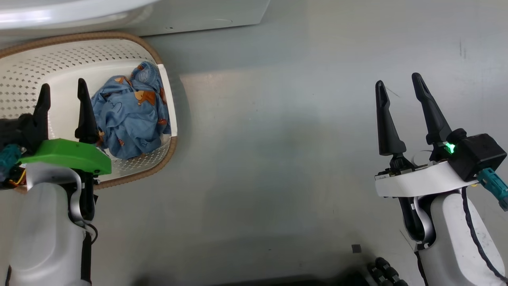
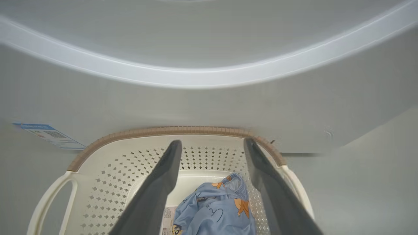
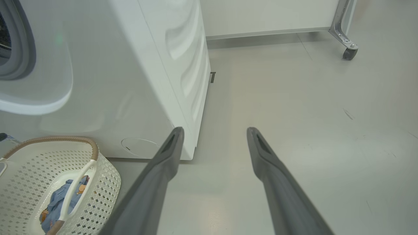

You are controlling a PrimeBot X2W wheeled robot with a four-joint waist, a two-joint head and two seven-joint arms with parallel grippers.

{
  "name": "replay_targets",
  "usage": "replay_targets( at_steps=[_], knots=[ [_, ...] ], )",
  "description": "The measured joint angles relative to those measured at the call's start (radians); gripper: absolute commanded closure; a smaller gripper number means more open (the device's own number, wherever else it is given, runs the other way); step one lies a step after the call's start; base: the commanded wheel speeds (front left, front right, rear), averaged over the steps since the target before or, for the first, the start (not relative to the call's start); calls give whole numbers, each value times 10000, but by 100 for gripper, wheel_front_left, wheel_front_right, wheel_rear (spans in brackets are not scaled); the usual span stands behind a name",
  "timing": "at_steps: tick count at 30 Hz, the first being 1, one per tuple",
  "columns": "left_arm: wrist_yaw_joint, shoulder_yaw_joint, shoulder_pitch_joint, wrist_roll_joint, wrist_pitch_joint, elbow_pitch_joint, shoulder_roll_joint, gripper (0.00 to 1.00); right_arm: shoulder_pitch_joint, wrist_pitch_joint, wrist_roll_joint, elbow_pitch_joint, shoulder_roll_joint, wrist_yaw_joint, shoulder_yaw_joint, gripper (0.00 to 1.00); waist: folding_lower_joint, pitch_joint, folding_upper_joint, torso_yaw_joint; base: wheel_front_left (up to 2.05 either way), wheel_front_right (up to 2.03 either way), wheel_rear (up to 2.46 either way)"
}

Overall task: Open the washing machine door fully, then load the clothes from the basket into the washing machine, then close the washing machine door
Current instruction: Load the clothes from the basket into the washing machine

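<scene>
The cream basket (image 1: pixel 119 49) with a brown rim stands on the floor against the white washing machine (image 1: pixel 206 16). Light-blue clothes (image 1: pixel 131 113) with orange figures lie bunched at its right end. My left gripper (image 1: pixel 62 87) hangs open over the basket, just left of the clothes, with nothing between its fingers. In the left wrist view the left gripper (image 2: pixel 212 143) frames the clothes (image 2: pixel 215 209) below it. My right gripper (image 1: pixel 398 80) is open and empty over bare floor, far right. The right wrist view shows the grey gasket (image 3: pixel 19 49) of the machine's opening. The washing machine door is out of view.
A blue label (image 2: pixel 49 133) sits low on the machine's front. The machine's side panel (image 3: pixel 189 65) faces open grey floor (image 3: pixel 294 114). A metal leg with a caster wheel (image 3: pixel 349 54) stands at the far right, below a white panel.
</scene>
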Motion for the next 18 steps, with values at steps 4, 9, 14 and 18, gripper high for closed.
replay_targets(
  at_steps=[4, 9, 14, 18],
  knots=[
    [-107, -111, -350, -25, 336, 788, 171, 0, -128, 0, 0, 0, 8, 0, 12, 0, 0, 444, 0, -102, 0, 0, 0],
    [-180, -336, -935, 134, 675, 1778, 445, 0, -246, 0, 2, 19, 13, 0, 92, 0, 0, 975, 0, -223, 0, 0, 0],
    [-251, -378, -1264, 52, 1177, 2627, 447, 0, -399, 0, 2, 19, 19, 2, 138, 0, 0, 1290, 0, -312, 0, 0, 0],
    [-320, -385, -1614, 17, 1513, 3158, 477, 0, -496, -2, 17, 27, 23, 2, 138, 0, 0, 1479, 0, -362, 0, 0, 0]
  ],
)
